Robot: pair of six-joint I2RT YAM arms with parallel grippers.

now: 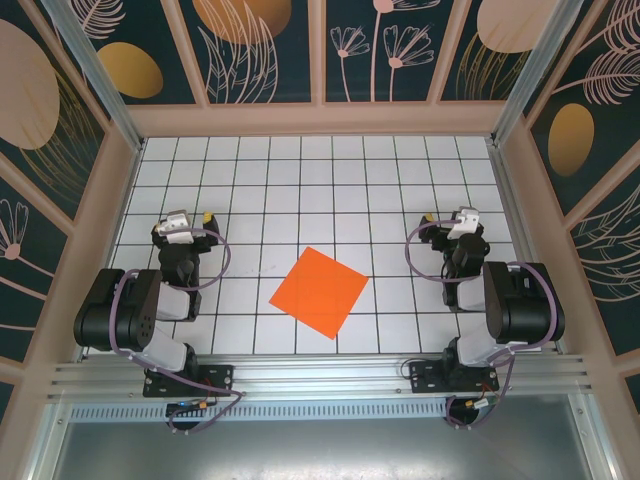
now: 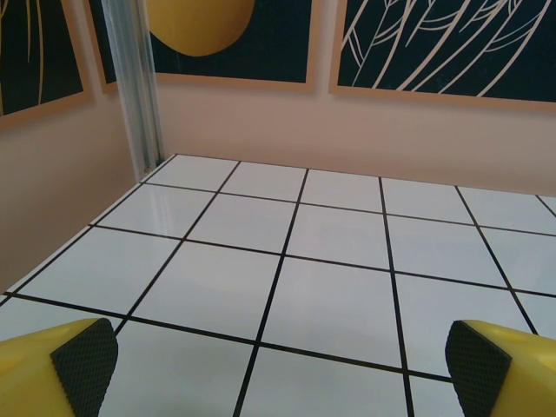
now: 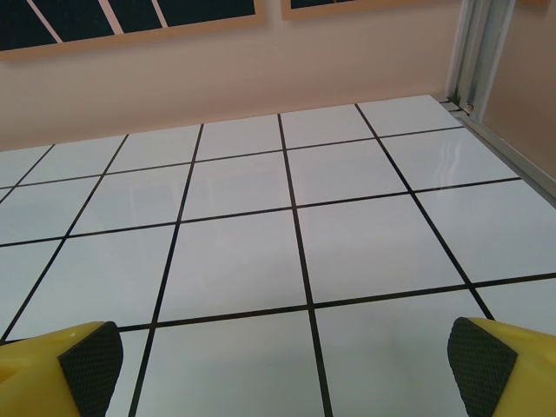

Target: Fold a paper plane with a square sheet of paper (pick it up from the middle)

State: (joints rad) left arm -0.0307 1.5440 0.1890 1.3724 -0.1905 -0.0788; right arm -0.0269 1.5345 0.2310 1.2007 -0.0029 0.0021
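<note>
Orange sheet (image 1: 319,291), open tiles (image 1: 300,180) around every edge

— What is seen underfoot?
— A white table (image 1: 300,170), ruled into squares by black lines.
— How is it enclosed?
— Dark wall panels (image 1: 265,50), printed with pale leaves and golden ovals, are set around it in pink frames. Metal posts (image 2: 137,87) are fixed at the far corners.
</note>
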